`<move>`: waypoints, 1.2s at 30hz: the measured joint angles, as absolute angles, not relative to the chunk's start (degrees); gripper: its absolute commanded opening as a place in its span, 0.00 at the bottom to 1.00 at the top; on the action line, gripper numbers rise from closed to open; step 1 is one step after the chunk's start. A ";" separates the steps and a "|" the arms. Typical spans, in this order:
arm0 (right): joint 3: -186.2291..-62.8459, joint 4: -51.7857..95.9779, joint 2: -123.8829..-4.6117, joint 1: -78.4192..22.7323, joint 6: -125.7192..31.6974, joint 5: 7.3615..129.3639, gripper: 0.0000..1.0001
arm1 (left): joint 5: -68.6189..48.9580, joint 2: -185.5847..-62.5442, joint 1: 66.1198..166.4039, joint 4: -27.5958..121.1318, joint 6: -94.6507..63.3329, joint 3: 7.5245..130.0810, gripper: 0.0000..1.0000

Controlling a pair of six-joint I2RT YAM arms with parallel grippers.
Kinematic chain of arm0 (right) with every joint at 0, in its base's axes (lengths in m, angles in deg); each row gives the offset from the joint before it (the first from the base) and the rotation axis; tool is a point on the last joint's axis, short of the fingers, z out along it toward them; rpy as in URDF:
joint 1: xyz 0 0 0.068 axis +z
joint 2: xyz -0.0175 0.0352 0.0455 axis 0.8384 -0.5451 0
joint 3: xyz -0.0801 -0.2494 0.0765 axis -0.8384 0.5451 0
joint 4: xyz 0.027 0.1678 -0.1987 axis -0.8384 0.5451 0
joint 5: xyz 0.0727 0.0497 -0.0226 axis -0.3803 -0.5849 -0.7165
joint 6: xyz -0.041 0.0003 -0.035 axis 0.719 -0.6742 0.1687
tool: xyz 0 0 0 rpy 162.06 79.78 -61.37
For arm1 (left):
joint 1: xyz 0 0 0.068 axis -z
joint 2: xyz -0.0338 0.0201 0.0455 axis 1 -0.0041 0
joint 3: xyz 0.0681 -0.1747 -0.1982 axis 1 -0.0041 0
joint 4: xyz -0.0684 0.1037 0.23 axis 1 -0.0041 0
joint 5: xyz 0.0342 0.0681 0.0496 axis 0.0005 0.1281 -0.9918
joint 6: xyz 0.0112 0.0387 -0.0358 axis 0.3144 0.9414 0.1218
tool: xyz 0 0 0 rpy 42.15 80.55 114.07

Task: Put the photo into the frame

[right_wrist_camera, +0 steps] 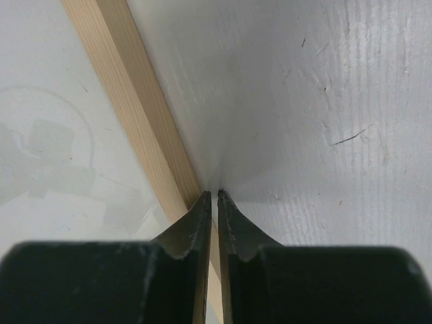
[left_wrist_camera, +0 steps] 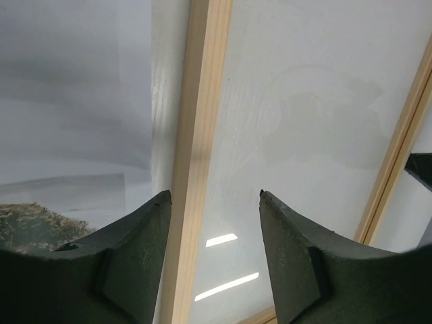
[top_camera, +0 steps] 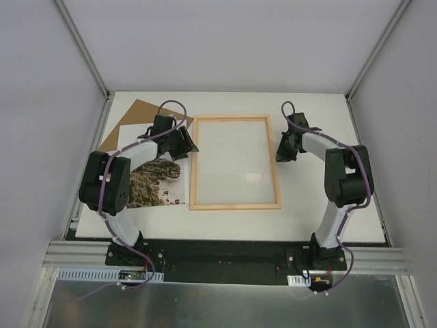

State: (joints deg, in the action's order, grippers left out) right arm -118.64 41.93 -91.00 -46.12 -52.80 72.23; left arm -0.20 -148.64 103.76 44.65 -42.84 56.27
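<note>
- The frame of thin light natural wood (top_camera: 235, 205) lies flat in the middle of the white worktop (top_camera: 328, 205) in the top view. Its long sides run up and down the picture, and the worktop shows through its clear pane (top_camera: 235, 160).
- The large paper photo of a green-brown cliff under a pale sky (top_camera: 160, 184) lies picture side up at the left of the top view, outside the frame. Its right edge is just beside the frame's left rail without touching it, and the left arm crosses over its upper part.
- A plain brown backing board (top_camera: 136, 113) sticks out from under the photo towards the upper left, turned at an angle to it.
- The left claw (top_camera: 186, 142) hangs over the gap between photo and frame. In the left wrist view the left claw (left_wrist_camera: 214, 196) has its fingers (left_wrist_camera: 135, 256) apart, nothing clamped between them. The frame's left rail (left_wrist_camera: 196, 135) runs up the picture between them, nearer the left one. The photo's grey sky (left_wrist_camera: 67, 101) fills the left side.
- The right claw (top_camera: 283, 154) sits at the frame's right rail, in the upper right part of the top view. In the right wrist view the right claw (right_wrist_camera: 212, 194) has its fingers (right_wrist_camera: 182, 236) drawn together with only a thin slit, nothing visible in it. Their tips sit at the outer edge of the rail (right_wrist_camera: 128, 88), with bare worktop (right_wrist_camera: 304, 101) to the right.
</note>
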 measured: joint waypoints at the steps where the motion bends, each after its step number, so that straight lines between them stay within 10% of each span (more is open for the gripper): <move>1: -118.64 41.90 -91.00 -46.12 -52.80 72.19 0.10 | -0.84 -148.40 104.20 43.98 -42.47 56.27 0.47; 8: -118.55 41.90 -90.93 -46.12 -52.80 72.12 0.11 | -5.21 -147.83 106.73 40.78 -40.72 56.29 0.33; 36: -117.33 42.14 -87.98 -46.64 -52.77 72.30 0.11 | -13.36 -151.94 110.43 35.89 -36.77 62.67 0.35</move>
